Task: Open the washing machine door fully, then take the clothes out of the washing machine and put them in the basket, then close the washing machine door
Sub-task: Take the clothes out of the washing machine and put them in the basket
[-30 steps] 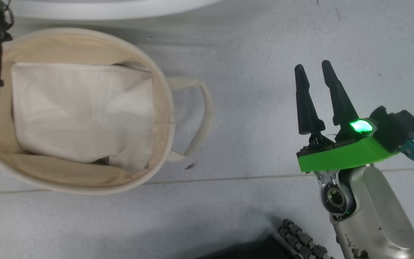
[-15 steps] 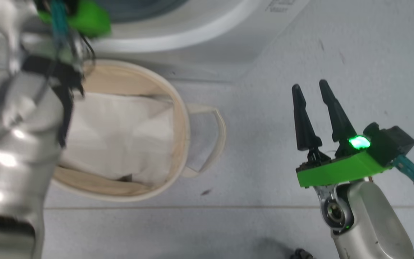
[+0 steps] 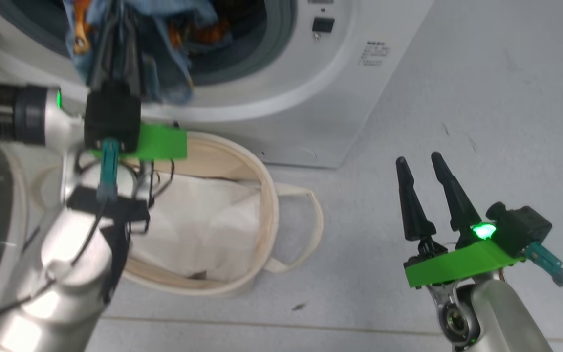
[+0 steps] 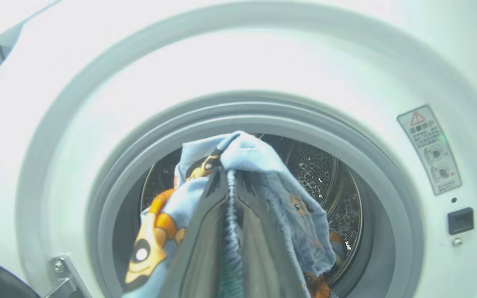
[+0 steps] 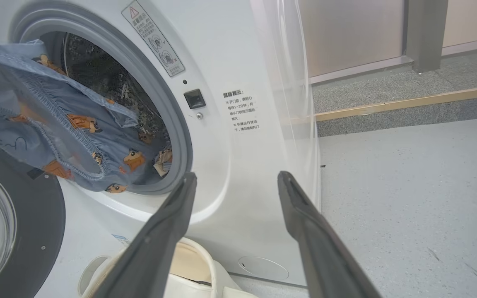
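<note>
Camera has tilted up | left hand (image 4: 229, 177) clamped on clothes (image 3: 166, 68) | basket (image 3: 268, 205) at 5 o'clock below | right hand (image 3: 418, 159) apart

The left forearm (image 3: 61, 274) and right forearm (image 3: 501, 313) are silver shells. Each wrist carries a bright green plate (image 3: 457, 266), a black block (image 3: 523, 227) and a teal plug (image 3: 543, 258) trailing dark cable. The jaws are long, tapering black fingers (image 3: 411, 210); a green lamp (image 3: 483, 230) glows beside them.
</note>
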`<state>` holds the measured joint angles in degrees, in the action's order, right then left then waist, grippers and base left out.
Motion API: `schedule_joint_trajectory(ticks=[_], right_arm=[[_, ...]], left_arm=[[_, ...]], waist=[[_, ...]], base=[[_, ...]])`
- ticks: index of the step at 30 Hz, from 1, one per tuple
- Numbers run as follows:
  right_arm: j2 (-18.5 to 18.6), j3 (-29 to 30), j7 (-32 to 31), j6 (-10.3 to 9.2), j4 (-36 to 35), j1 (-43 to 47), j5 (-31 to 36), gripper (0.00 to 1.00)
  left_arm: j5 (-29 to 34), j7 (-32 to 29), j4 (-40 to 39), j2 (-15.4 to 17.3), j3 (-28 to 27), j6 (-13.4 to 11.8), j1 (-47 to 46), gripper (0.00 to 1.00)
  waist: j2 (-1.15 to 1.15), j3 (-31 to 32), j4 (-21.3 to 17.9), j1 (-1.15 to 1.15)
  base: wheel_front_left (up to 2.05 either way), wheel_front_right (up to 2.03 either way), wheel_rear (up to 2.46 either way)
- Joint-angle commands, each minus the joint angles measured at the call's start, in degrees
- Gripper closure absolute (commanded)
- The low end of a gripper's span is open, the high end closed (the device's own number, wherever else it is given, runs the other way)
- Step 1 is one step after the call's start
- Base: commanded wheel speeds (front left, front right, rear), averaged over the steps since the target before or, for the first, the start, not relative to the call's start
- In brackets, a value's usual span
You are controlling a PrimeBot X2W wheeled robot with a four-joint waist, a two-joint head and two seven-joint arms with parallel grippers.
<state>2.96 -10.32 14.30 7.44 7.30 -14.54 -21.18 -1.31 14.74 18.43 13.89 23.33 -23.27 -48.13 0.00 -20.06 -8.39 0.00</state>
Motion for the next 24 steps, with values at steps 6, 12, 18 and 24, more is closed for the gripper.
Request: schedule_joint_trajectory(ticks=[6,12,18,24], right_arm=[[-0.08,-0.81,0.7,0.05,-1.19,2.08,1.27,0.0],[-0.08,-0.45,0.7,0.05,-0.96,3.17,1.59,0.0],[-0.08,-0.32,0.7,0.05,-0.84,4.03,1.82,0.0],[-0.08,-0.22,0.7,0.05,-0.62,4.59,2.03,0.0]], left_arm=[[-1.01,0.26,-9.37,2.4,-2.01,-1.38,4.92,1.0],[-1.32,0.26,-14.33,2.47,-2.3,-1.87,8.69,1.0],[-1.09,0.26,-19.62,2.62,-2.45,-2.3,11.46,1.0],[-0.84,0.26,-22.85,2.77,-2.74,-2.75,12.98,1.0]], waist=[[0.0,5.36,1.93,0.0],[0.0,7.84,2.8,0.0],[0.0,9.64,3.85,0.0],[0.0,10.66,4.81,0.0]], base=[[0.0,0.0,0.0],[0.0,0.0,0.0],[0.0,0.0,0.0],[0.0,0.0,0.0]])
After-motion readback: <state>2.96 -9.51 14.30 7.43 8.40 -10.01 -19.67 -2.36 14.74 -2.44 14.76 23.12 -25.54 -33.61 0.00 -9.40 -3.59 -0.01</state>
